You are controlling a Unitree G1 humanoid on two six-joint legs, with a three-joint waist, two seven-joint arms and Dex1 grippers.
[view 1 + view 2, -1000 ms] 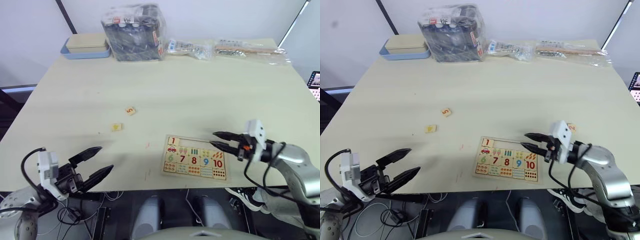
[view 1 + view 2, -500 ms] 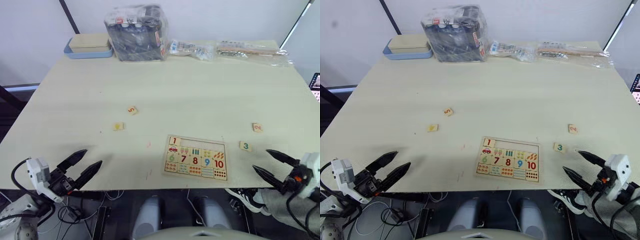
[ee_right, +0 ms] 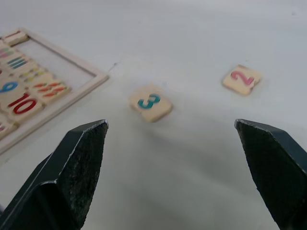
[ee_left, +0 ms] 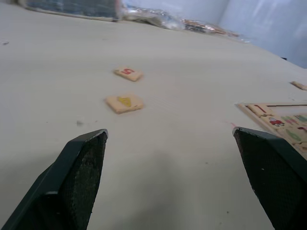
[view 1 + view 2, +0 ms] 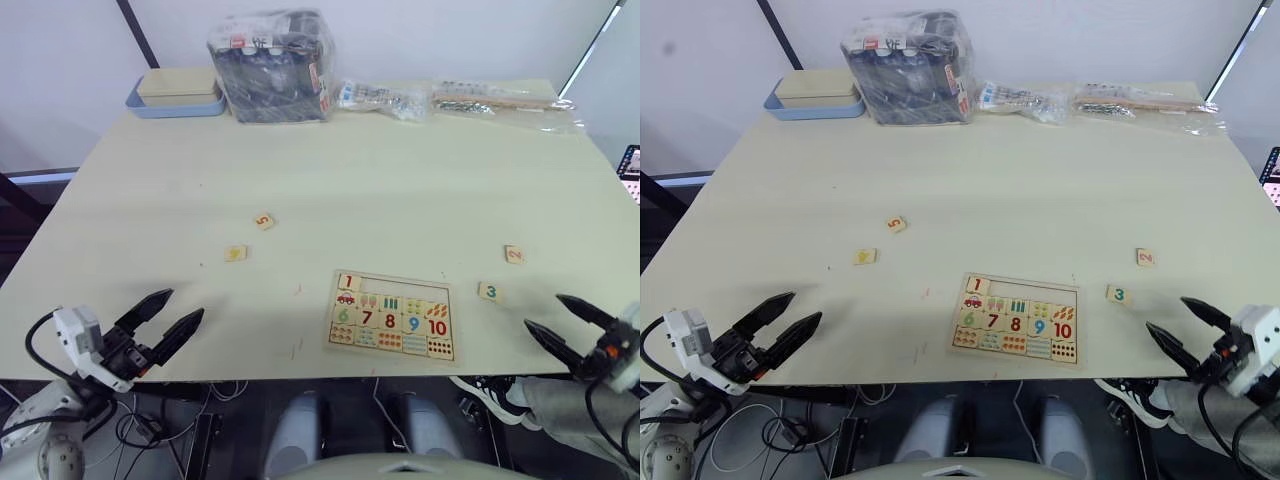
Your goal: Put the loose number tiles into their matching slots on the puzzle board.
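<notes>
The left gripper [image 5: 165, 322] hangs at the near left edge of the table [image 5: 380, 170] with its two black fingers spread wide, holding and touching nothing. The right gripper [image 5: 562, 325] sits off the near right corner, also wide open and empty, its fingers pointing toward the tile marked 3 [image 5: 489, 291], which lies flat on the table just right of the puzzle board [image 5: 391, 315]. A little farther out and to the right lies the tile marked 2 [image 5: 514, 254], apart from the 3. The puzzle board rests flat near the front edge, between the two grippers; a tile marked 1 [image 5: 348, 282] sits in the leftmost slot of its top row, and the rest of that row is an open recess [image 5: 405, 288]. Left of the board, well apart from it, lie a tile with a yellow mark [image 5: 235, 253] and, just beyond it, the tile marked 5 [image 5: 263, 221]. Along the far edge of the table stand a blue tray with a beige box [image 5: 172, 93], a dark bundle wrapped in clear plastic [image 5: 270, 64] and two clear plastic bags [image 5: 450, 97]. A pale wall [image 5: 430, 30] rises behind the table.
</notes>
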